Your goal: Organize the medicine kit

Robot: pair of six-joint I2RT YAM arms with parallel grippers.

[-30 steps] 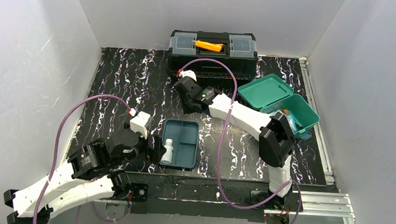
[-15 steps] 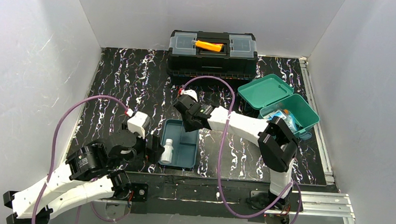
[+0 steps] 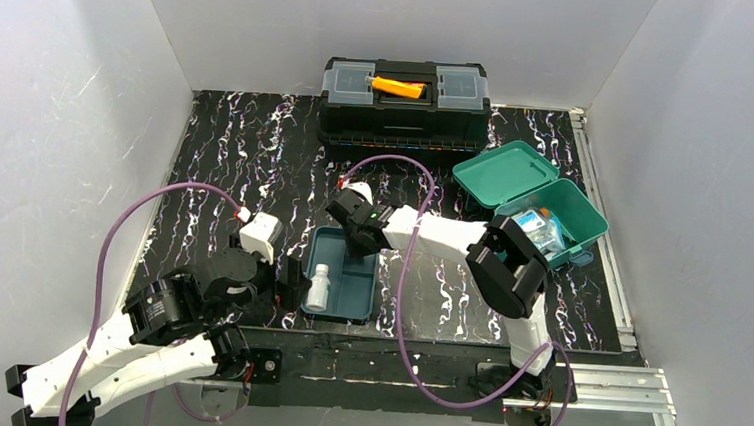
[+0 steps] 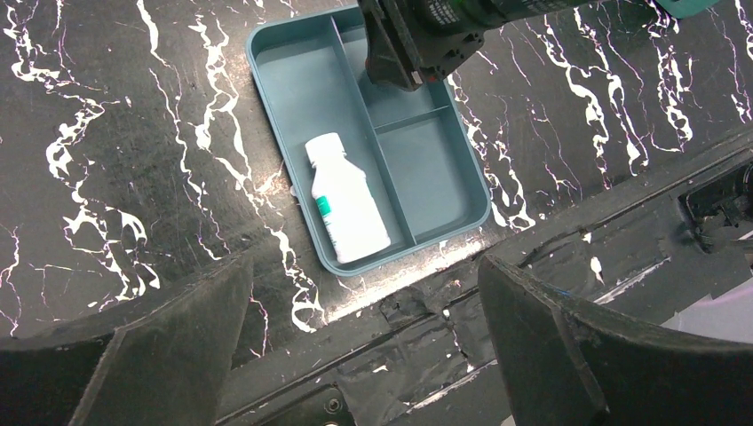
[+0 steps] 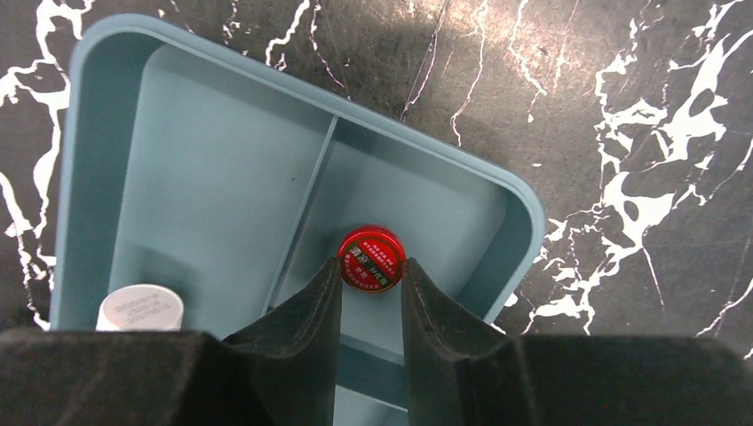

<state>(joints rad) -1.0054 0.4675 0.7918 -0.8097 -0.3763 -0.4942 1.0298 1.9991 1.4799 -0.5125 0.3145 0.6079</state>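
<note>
The teal medicine kit stands open at the right, its lid tilted back and packets inside. Its darker teal divided tray lies out on the table near the front edge. A white bottle lies in the tray's long left compartment; its cap shows in the right wrist view. My right gripper is shut on a small round red tin, held over the tray's far right compartment. My left gripper stands open just left of the tray, with nothing in it.
A black toolbox with an orange handle stands at the back middle. White walls enclose the black marbled table. A metal rail runs along the right edge. Purple cables loop from both arms.
My right arm has swung from near the toolbox toward the front, bringing its gripper over the tray. The left arm has stayed put.
</note>
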